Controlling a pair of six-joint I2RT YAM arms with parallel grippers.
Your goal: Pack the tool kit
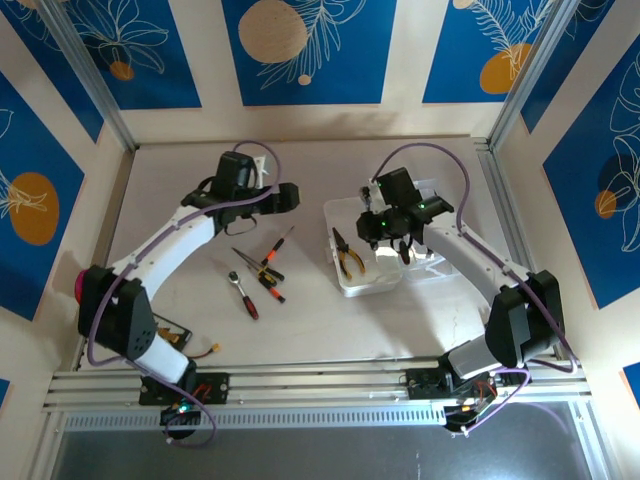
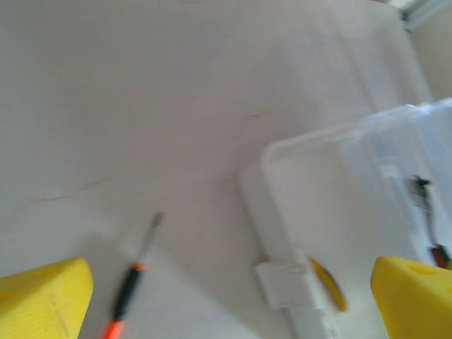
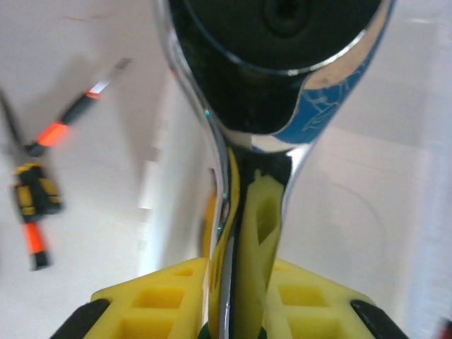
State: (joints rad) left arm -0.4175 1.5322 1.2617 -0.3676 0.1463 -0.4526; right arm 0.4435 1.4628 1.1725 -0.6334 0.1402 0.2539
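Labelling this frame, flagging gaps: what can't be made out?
Right wrist view: shiny chrome tool in the right gripper hides much of the clear plastic case; type unclear.
Left wrist view: blur; dark items at case's right edge unreadable.
Top view: right gripper covers case contents.

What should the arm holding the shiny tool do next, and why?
Probably lower the shiny metal tool and let it go into the clear case. The right gripper is shut on it over the open case, where the yellow-handled pliers already lie.
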